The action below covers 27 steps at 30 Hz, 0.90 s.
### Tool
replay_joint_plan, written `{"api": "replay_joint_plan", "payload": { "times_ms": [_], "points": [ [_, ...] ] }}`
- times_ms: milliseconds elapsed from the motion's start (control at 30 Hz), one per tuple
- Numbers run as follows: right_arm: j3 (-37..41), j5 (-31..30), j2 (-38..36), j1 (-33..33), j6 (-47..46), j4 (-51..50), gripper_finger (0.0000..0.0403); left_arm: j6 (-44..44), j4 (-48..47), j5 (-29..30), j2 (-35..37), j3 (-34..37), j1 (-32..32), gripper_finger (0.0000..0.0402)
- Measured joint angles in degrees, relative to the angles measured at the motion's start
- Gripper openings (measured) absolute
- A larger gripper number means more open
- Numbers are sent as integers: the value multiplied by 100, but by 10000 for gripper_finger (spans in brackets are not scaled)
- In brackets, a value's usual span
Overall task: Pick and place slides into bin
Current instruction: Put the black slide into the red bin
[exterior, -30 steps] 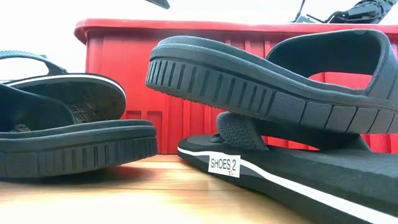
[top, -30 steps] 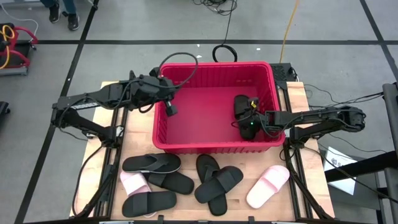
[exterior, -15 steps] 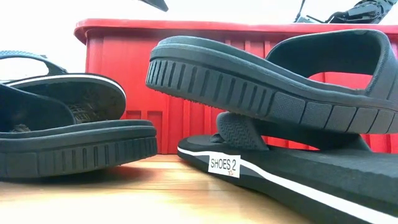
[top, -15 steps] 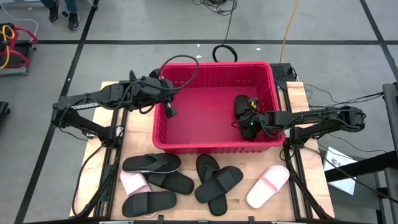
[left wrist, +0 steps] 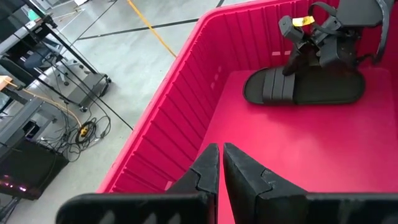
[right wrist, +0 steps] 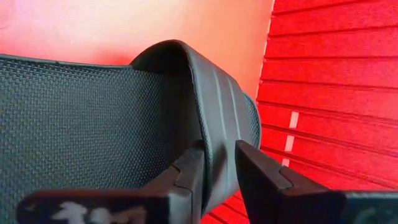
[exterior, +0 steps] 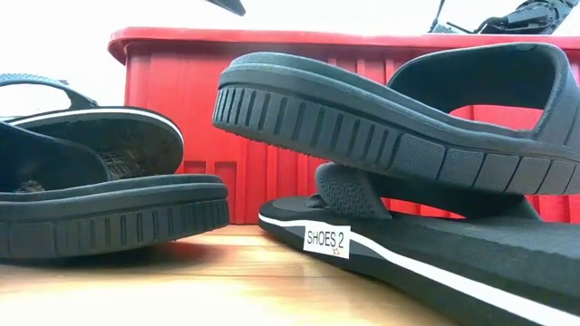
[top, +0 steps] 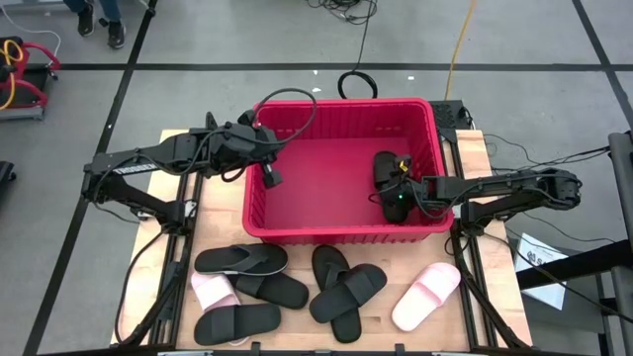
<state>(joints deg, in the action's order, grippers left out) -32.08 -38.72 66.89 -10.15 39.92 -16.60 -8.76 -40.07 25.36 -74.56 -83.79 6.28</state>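
Right tool (top: 394, 198) sits low inside the bin (top: 297, 233), at its right end, with the strap of a black slide (top: 384, 170) between its two fingers (right wrist: 264, 171); the right wrist view shows the strap edge in the gap with the fingers close on either side, but whether they press on it or have let go cannot be told. That slide lies flat on the red floor of the bin, close to the right wall, and the left wrist view shows it as the only slide in the bin. Left tool (top: 269, 176) hangs over the left end of the bin, just inside the rim, with its fingers (left wrist: 205, 174) clenched together on nothing. Remaining slides lie on the counter (top: 223, 222) in front of the bin: a black thong-style slide (top: 240, 259) just beside the front wall, a black slide (top: 272, 289) overlapping it, a black wide-strap slide (top: 237, 323) nearer the counter edge, a pale pink slide (top: 213, 291) partly under those, two black slides crossed over each other (top: 346, 287) at the centre, and a second pale pink slide (top: 426, 295) to the right
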Motion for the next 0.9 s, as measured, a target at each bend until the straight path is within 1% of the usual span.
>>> {"api": "replay_joint_plan", "payload": {
  "times_ms": [633, 800, 900],
  "points": [
    [0, 2, 0, 0, 23, 0, 159, 0, 2, 4, 0, 0, 2, 26],
    [0, 2, 0, 0, 6, 8, 169, -12, -1, 4, 0, 0, 2, 26],
    [1, 4, 0, 0, -209, 142, 168, -35, -13, 4, 0, 2, 2, 26]
  ]
}}
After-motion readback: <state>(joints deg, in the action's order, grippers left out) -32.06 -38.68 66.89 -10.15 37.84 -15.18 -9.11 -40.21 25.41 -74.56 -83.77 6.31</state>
